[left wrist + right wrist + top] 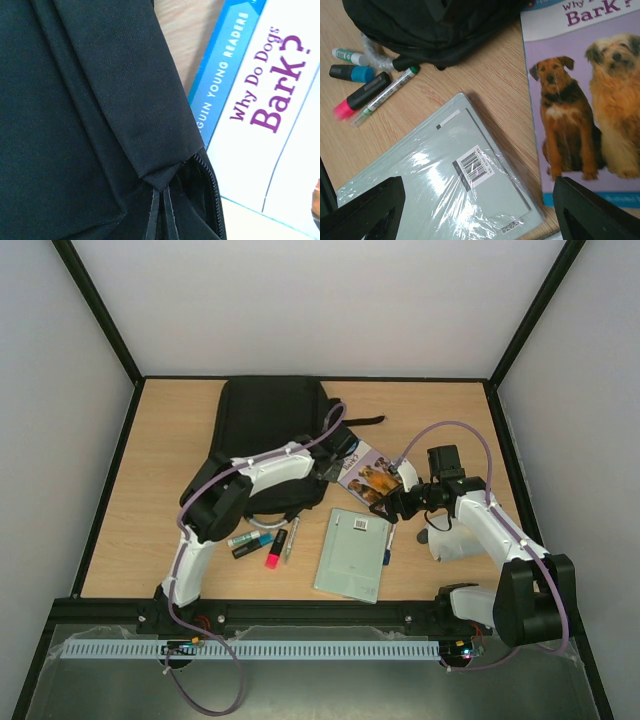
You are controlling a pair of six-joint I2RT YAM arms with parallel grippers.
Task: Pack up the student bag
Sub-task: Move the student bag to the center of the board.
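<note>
The flat book (580, 100) may skid under the spread right hand (402, 502) while the left hand (336, 462) sits closed at the student bag (270, 420).

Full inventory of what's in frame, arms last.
student bag: 1, black, far centre of table
dog book: 1, lilac cover, right of the bag
notebook: 1, pale green, wrapped, near centre
pink highlighter: 1, black and pink, left of notebook
blue highlighter: 1, black and blue, beside the pink one
white marker: 1, green-tipped, by the bag
clear pen: 1, green cap, beside pink highlighter
table: 1, light wood
left pincer: 1, shut, at bag's right edge
right pincer: 1, open, over notebook and book
</note>
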